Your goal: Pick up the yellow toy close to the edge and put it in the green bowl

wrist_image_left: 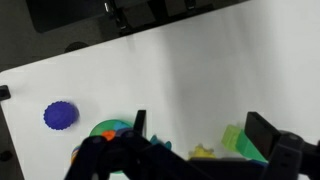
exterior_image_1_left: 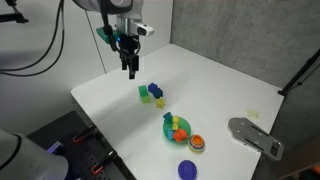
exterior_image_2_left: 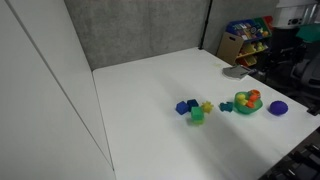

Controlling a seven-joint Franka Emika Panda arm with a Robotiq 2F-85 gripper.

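Observation:
The green bowl [exterior_image_1_left: 177,129] stands on the white table beside a round striped toy; it also shows in an exterior view [exterior_image_2_left: 244,105] and partly behind a finger in the wrist view [wrist_image_left: 112,127]. A small bright-yellow toy [exterior_image_1_left: 178,121] lies inside the green bowl [exterior_image_2_left: 242,98]. My gripper [exterior_image_1_left: 130,66] hangs high above the table, away from the bowl and back from the blocks. In the wrist view its jaws [wrist_image_left: 200,132] are open and empty.
A blue block [exterior_image_1_left: 153,90], a green block [exterior_image_1_left: 145,96] and a yellow star-like toy [exterior_image_1_left: 160,101] sit together mid-table. A blue-purple round object [exterior_image_1_left: 187,168] lies near the table edge. A grey flat object [exterior_image_1_left: 255,136] lies at another edge.

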